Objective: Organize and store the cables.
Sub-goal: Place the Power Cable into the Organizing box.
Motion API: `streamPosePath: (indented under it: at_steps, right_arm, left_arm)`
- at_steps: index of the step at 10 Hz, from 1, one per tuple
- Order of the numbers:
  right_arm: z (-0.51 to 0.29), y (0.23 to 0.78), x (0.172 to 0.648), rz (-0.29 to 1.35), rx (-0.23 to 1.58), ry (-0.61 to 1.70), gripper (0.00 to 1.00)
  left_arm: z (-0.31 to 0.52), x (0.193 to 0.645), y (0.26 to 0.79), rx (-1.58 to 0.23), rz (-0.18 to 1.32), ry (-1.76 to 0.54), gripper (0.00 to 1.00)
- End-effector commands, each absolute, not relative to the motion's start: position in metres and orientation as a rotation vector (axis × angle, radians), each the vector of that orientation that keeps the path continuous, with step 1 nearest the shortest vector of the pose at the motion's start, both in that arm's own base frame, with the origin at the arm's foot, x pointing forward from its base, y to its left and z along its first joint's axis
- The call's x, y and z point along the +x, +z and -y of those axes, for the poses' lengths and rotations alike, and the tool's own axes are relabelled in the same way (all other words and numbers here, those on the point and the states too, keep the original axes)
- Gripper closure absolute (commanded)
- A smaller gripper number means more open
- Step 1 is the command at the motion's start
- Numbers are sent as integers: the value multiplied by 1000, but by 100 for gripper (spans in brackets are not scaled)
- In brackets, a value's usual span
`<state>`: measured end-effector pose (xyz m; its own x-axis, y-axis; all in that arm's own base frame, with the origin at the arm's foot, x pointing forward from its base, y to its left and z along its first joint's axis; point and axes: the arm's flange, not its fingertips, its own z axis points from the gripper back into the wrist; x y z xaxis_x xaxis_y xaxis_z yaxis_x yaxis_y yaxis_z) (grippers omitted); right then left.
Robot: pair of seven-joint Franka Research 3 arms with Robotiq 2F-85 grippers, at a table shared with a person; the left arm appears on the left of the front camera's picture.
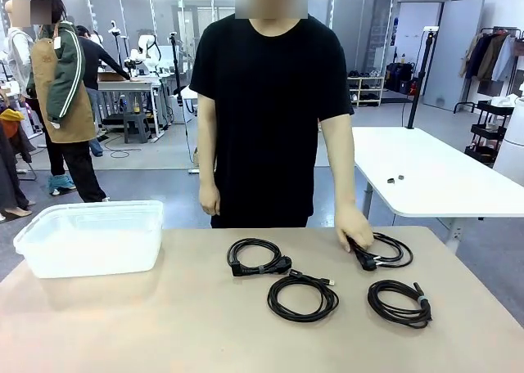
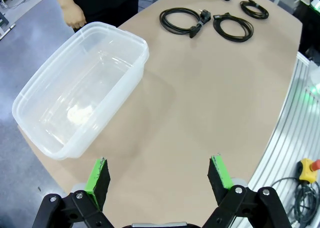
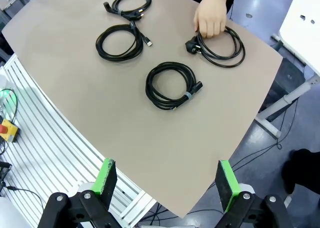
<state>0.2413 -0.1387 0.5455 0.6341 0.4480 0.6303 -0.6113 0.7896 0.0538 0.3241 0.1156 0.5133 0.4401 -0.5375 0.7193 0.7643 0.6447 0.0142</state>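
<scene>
Closest in, the left pincer (image 2: 158, 162) hangs released above the bare worktop (image 1: 164, 332), green pads spread wide with nothing between them. The right pincer (image 3: 166, 164) is likewise released, poised over the worktop's rounded near edge. The surface is matte beige and smooth. Farther across lie the four cables (image 3: 151, 85), black round coils flat on the worktop, each apart from the others. A tied coil (image 1: 422, 301) sits nearest on the right, a middle coil (image 1: 301, 314) beside it and a thick-plug coil (image 1: 281, 266) just beyond. The far-right coil (image 1: 368, 262) lies under the person's hand (image 1: 354, 228), which rests at its plug end. At the far left corner stands a clear tub (image 1: 90, 254), open-topped. Behind the standing person (image 1: 270, 103) lies a grey floor (image 1: 155, 177). A white table (image 1: 434, 173) stands to the right and a black trolley (image 1: 491, 132) by the wall.
</scene>
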Motion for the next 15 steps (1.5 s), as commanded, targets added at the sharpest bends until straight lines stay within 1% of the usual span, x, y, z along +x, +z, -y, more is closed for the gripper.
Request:
streamPosePath:
  at_steps: [1, 5, 6, 8, 10, 13, 15]
  right_arm:
    - [137, 545, 243, 634, 274, 622, 0]
    - [137, 545, 243, 634, 274, 622, 0]
    - [137, 545, 243, 634, 274, 622, 0]
    - [137, 545, 243, 634, 274, 622, 0]
    - [137, 545, 243, 634, 274, 622, 0]
    - [137, 545, 243, 634, 274, 622, 0]
    - [137, 545, 243, 634, 274, 622, 0]
  left_arm:
    - [-116, 324, 512, -340, 755, -846, 0]
    - [-116, 324, 513, -336, 756, -827, 0]
    - [-103, 327, 522, -322, 775, -894, 0]
    - [-73, 334, 540, -283, 763, -980, 0]
    - [-11, 347, 557, -225, 750, -1100, 0]
    - [103, 369, 563, -78, 643, -1361, 0]
    - [178, 384, 555, -92, 542, -1475, 0]
